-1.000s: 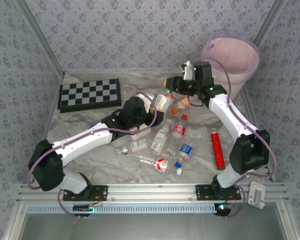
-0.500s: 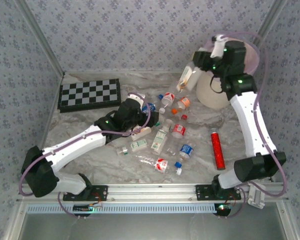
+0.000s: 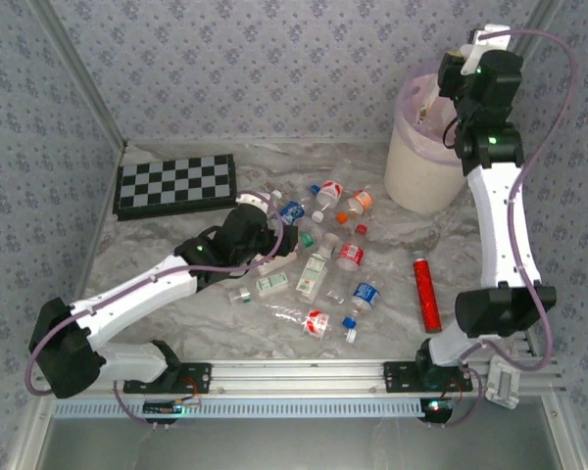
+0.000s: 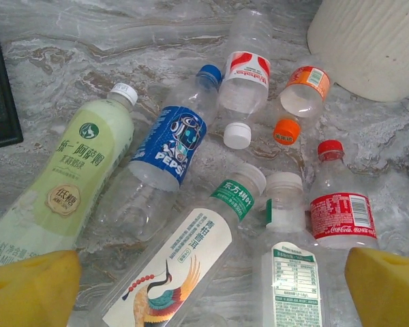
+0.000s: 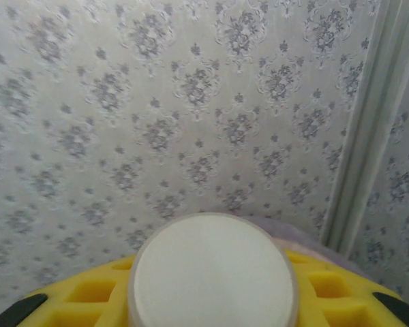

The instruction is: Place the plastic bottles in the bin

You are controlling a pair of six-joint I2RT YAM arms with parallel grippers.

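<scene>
**Left arm:** the shoulder sits low at the near left. The forearm reaches diagonally over the marbled table (image 3: 147,245), with the wrist tipped down towards the heap.

**Left gripper** (image 3: 276,227): the jaws are spread wide with nothing between them. Its yellow fingertips (image 4: 34,286) sit at the two bottom corners of the wrist view.

**Plastic bottles** (image 3: 318,264): they lie scattered on their sides mid-table, between the arms. Before the left gripper are:
- a pale green bottle (image 4: 68,184) with a white cap
- a Pepsi bottle (image 4: 167,153) just beside it
- a crane-label bottle (image 4: 191,252)
- a Coca-Cola bottle (image 4: 337,208)
- an orange-capped bottle (image 4: 298,95) near the bin's ribbed wall

**Right arm:** the elbow is low at the near right and the long link rears almost upright. The wrist is bent over leftward at the top.

**Right gripper** (image 3: 439,98): it is clamped narrowly on a pale bottle (image 5: 213,272), whose round white end shows between the yellow pads (image 5: 68,300). In the top view it hangs over the bin's mouth.

**Bin** (image 3: 416,176): it stands upright at the far right of the table, with a pink liner (image 3: 404,98) over the rim.

**Sundries:** a chequered board (image 3: 176,184) lies at the far left. A slim red cylinder (image 3: 427,292) lies at the near right.
</scene>
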